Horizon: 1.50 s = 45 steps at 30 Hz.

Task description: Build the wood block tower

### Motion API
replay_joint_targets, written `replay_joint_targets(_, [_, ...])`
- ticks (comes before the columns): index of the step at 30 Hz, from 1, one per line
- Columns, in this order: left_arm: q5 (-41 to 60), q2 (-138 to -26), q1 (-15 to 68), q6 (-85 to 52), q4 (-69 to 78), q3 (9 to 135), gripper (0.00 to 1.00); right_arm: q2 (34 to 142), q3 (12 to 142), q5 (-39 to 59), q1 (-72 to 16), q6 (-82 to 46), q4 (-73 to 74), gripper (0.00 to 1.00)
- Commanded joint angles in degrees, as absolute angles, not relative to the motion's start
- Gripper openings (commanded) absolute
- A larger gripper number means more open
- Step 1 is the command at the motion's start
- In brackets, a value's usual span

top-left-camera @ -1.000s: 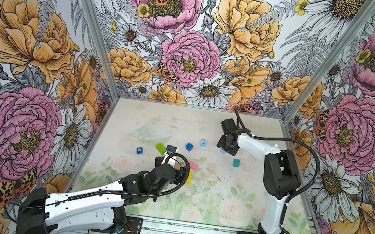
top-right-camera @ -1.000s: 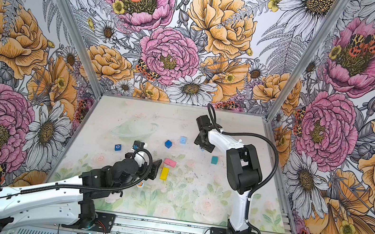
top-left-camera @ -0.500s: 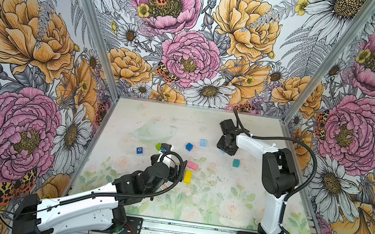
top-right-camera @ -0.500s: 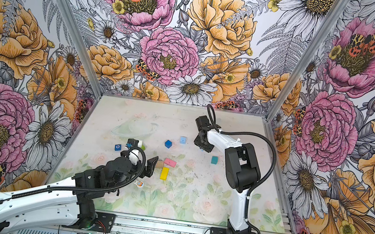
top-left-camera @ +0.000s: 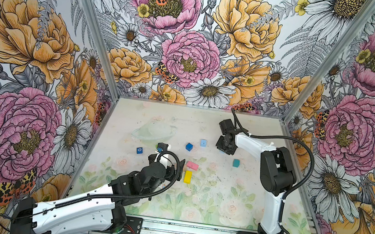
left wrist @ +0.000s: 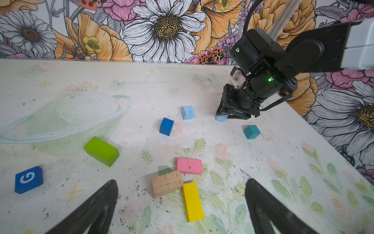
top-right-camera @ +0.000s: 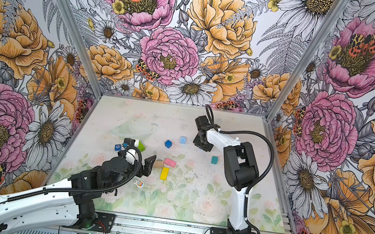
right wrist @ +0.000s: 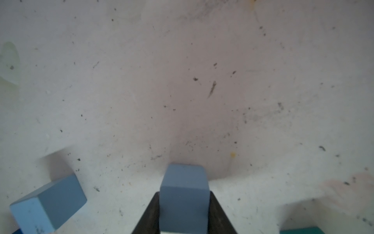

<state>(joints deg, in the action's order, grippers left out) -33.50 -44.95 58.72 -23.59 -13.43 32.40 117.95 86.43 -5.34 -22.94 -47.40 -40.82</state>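
While scattered, wood blocks point(left wrist: 189, 166) show painted faces.

The bare-wood brick point(left wrist: 167, 183) shows unpainted grain with dark flecks. The pink brick point(left wrist: 189, 166), yellow brick point(left wrist: 192, 201) and green brick point(left wrist: 101, 151) wear smooth matt paint. The table point(left wrist: 232, 154) looks matt, scuffed and speckled. The rail point(top-left-camera: 190, 233) along the lower edge is ribbed bare metal.

You see a pale tabletop point(left wrist: 141, 85) printed with faint green leaves and pink roses. On it lie a lime-green wooden brick point(left wrist: 101, 151), a pink wooden brick point(left wrist: 189, 166), a yellow wooden brick point(left wrist: 192, 201), a bare-wood brick point(left wrist: 167, 183), a dark blue cube point(left wrist: 166, 126), a teal cube point(left wrist: 251, 131), two light blue cubes point(left wrist: 187, 112), and a blue tile with a white letter G point(left wrist: 28, 179).
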Motion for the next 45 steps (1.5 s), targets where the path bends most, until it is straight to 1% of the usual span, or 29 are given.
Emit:
replay_joint_targets(1, [-34.1, -44.56, 58.32, -23.45, -13.73, 31.82, 0.99, 118.6, 88.6, -4.06, -24.13, -42.72, -39.83, 0.35])
replay_joint_targets(4, [-34.1, -44.82, 58.36, -23.72, -13.71, 31.88, 0.99, 118.54, 89.7, -3.19, -25.13, -38.76, -39.83, 0.35])
replay_joint_targets(10, [-34.11, -44.91, 58.36, -24.67, -13.78, 31.99, 0.99, 120.09, 92.35, -1.05, -25.71, -35.21, -39.84, 0.35])
replay_joint_targets(20, [-35.29, -44.38, 58.52, -26.02, -14.72, 32.0, 0.99, 124.44, 97.48, 2.15, -26.42, -32.97, -39.83, 0.35])
replay_joint_targets(28, [-35.73, -46.19, 58.49, -26.04, -14.59, 32.74, 0.99, 125.69, 98.61, 3.29, -26.38, -31.67, -39.9, 0.37])
replay_joint_targets(31, [-35.6, -47.23, 58.47, -26.02, -14.21, 33.02, 0.99, 125.71, 98.47, 3.33, -26.38, -30.91, -39.94, 0.41])
replay_joint_targets(35, [-35.5, -48.23, 58.45, -25.93, -14.08, 33.39, 0.99, 125.47, 98.36, 3.91, -26.36, -30.4, -39.91, 0.52])
replay_joint_targets(36, [-35.4, -48.34, 58.47, -25.85, -14.06, 33.49, 0.99, 125.31, 98.33, 3.87, -26.32, -30.41, -39.88, 0.53])
replay_joint_targets(45, [-34.96, -48.96, 58.51, -25.76, -13.8, 34.06, 0.99, 119.91, 95.77, 1.58, -25.0, -30.19, -40.43, 0.56])
